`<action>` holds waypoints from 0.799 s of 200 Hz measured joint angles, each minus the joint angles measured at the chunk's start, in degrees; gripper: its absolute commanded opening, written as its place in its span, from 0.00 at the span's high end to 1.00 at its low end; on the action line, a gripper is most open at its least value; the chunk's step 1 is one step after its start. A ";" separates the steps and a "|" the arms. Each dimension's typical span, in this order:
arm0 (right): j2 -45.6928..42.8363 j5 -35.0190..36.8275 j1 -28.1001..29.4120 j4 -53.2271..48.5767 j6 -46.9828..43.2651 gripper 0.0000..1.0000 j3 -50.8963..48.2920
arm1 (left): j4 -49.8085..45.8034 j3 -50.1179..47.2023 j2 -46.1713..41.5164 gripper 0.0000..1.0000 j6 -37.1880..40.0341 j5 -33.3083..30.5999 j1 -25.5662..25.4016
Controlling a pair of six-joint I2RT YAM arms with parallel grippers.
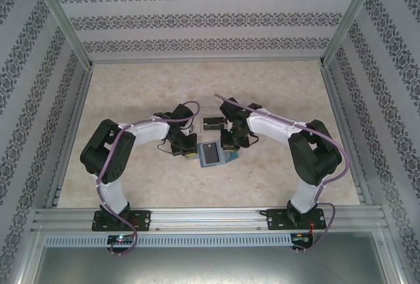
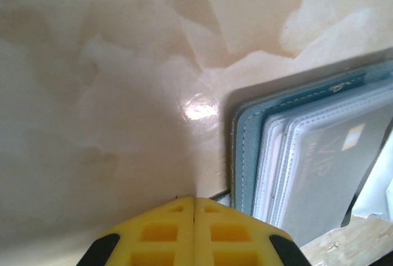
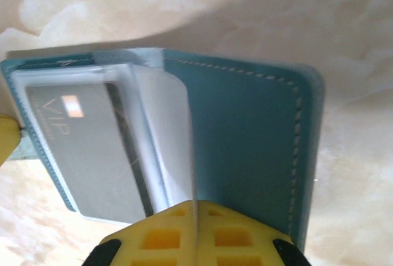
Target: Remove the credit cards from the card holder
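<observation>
**Both tools shut at the open card holder, mid-bench**

The card holder (image 1: 210,155) lies open on the bench (image 1: 131,94) between my two arms. Its teal cover (image 3: 245,137) is spread flat and the clear sleeves face up. My right tool (image 3: 196,207) is clamped on one clear sleeve (image 3: 169,137), which stands up from the spine as a thin pale leaf running between the pads. I cannot tell whether a card sits inside that leaf. A grey credit card (image 3: 80,149) marked VIP lies in the sleeve beside it, inside the holder. My left tool (image 2: 194,207) has its yellow fingers pressed together with nothing visible between them, tips at the holder's outer edge (image 2: 245,149).
</observation>
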 measured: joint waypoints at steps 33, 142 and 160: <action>0.44 2.47 -0.17 -0.02 -1.42 0.98 -0.28 | 0.02 0.13 0.15 0.99 0.22 0.24 0.00; 4.24 7.74 0.02 -2.14 -4.07 0.72 0.55 | -1.33 2.56 1.68 0.99 1.68 1.01 -0.09; 4.24 10.16 0.24 -4.11 -4.11 0.66 0.83 | -2.12 2.97 1.68 0.99 1.77 0.42 -0.28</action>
